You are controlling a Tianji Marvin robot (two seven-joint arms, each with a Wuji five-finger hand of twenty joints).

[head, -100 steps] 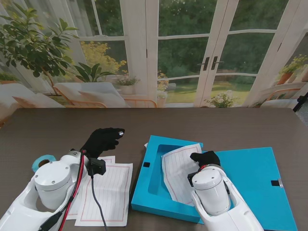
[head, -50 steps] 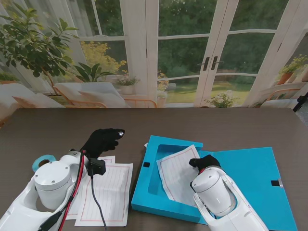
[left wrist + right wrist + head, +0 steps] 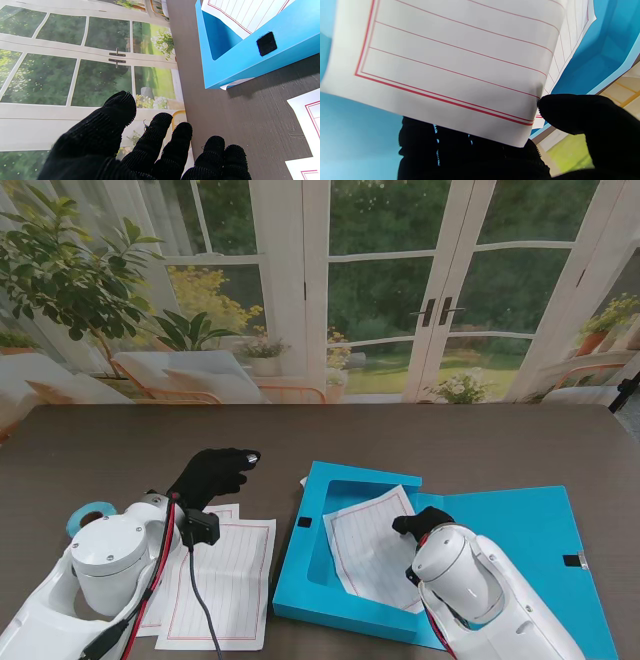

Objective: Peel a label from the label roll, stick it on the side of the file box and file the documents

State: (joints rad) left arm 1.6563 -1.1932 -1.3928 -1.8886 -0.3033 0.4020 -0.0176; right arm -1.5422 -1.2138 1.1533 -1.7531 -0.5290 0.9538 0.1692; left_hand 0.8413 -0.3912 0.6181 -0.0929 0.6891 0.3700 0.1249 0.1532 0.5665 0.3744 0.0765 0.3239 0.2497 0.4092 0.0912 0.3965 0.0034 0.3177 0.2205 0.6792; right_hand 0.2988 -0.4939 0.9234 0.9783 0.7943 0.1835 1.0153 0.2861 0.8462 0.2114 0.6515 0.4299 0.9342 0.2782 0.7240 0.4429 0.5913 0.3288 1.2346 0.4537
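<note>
My right hand (image 3: 424, 522) in its black glove pinches a white red-lined paper sheet (image 3: 375, 545) at its corner, thumb (image 3: 572, 112) on one face and the other fingers behind it. The sheet lies tilted in the open blue cardboard file box (image 3: 320, 575). My left hand (image 3: 210, 471) hovers with fingers spread, holding nothing, beyond more lined sheets (image 3: 225, 580) on the dark wood-grain table (image 3: 450, 440). A blue label roll (image 3: 85, 515) sits at far left. Glazed doors (image 3: 440, 300) stand beyond.

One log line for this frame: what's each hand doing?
right hand: part open on sheet over file box | left hand: open, off table | two sheets unfiled
</note>
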